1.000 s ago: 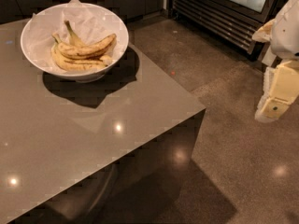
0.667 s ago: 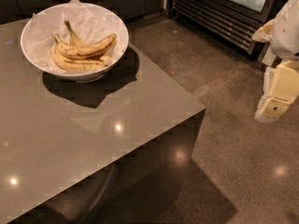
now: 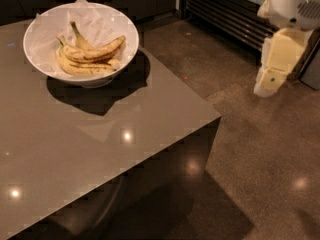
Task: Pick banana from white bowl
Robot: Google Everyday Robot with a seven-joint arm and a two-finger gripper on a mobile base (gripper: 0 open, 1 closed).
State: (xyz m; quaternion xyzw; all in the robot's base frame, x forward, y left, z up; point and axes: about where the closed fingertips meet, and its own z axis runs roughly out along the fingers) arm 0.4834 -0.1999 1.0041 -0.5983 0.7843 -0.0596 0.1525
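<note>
The white bowl [image 3: 35, 39] stands on the grey table at the far left, lined with crumpled white paper. Several bananas lie in it. The brown-speckled banana [image 3: 97, 50] lies on top, curving to the right with its tip near the bowl's right rim. Paler bananas [image 3: 85, 69] lie under it. My gripper [image 3: 272, 69], a cream-coloured part hanging from the white arm, is at the far right above the floor, well away from the bowl and off the table.
The grey table [image 3: 100, 144] has its right corner near the middle of the view, with brown polished floor [image 3: 260, 159] beyond it. A dark appliance with slatted vents [image 3: 225, 9] stands at the back right, behind the arm.
The arm and gripper have moved a little up and to the left. The bowl and bananas have not moved.
</note>
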